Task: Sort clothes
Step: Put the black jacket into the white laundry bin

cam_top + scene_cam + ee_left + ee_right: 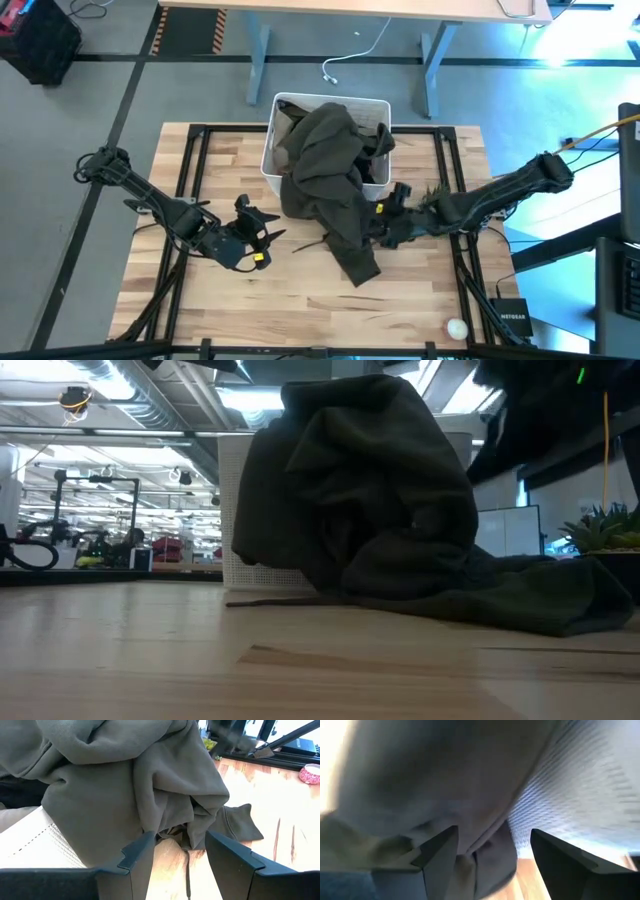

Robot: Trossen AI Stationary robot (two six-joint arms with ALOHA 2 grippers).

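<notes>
Nearest the low camera lay bare planks of the wooden table (200, 660), pale butcher-block set in a black frame.

On the left, the left gripper (262, 236) hovered over open wood just beside the garment, its fingers (137, 857) spread apart and holding nothing.

In the middle, the dark olive-grey garment (330, 170) spilled out of the white bin (272, 160), which stood at the table's far centre. Its long axis ran from far to near, leaning slightly rightward: the bulk was heaped over the bin's near wall, and a narrower end pointed toward the near edge, lying flat on the wood. A thin drawstring (310, 246) trailed left from it.

To the right, the right gripper (385, 222) was pressed against the garment's right edge, fingers (440, 852) apart with fabric between them; whether they gripped it could not be told.

Farther right near the front corner sat a small white round object (457, 327) and a dark box (512, 322).

Beyond the table, a grey floor, a desk's legs (262, 50), a white cable (345, 60) and a long workshop hall showed.
</notes>
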